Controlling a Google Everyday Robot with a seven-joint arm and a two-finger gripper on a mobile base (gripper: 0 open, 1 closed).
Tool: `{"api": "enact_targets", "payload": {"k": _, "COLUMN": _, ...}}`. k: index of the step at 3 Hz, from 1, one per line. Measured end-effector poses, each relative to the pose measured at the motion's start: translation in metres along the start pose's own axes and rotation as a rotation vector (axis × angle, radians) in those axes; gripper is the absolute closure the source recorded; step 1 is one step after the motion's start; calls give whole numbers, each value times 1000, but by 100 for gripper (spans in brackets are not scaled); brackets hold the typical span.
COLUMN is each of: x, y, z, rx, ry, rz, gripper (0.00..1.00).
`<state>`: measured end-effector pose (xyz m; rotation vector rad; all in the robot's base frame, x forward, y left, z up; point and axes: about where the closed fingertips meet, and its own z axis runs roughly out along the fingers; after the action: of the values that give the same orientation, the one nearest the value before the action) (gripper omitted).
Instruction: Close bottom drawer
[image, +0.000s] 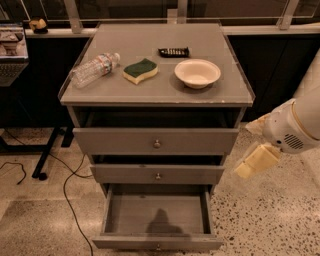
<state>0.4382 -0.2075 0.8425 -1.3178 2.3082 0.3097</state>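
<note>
Round white arm with a patch of tiny dark dots, at the right edge; pale yellow blocky gripper just below-left.

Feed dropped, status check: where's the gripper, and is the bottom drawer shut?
Gripper right of cabinet, level with middle drawer, touching nothing. Bottom drawer pulled far out. Floor cable left, clear of it.

Light is dim, warm and falls from above. The bowl and the robot arm are the brightest surfaces, and the bowl throws a soft shadow to its near left. The open bottom drawer has a dark shadow patch on its floor. The recesses above the upper drawers and the background are near black. The gripper, at right beside the cabinet, is lit pale cream.
</note>
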Motion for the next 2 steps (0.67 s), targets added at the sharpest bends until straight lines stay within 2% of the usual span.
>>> {"api": "enact_targets", "payload": {"k": 2, "x": 0, "y": 0, "z": 0, "rx": 0, "ry": 0, "rz": 0, "gripper": 65}}
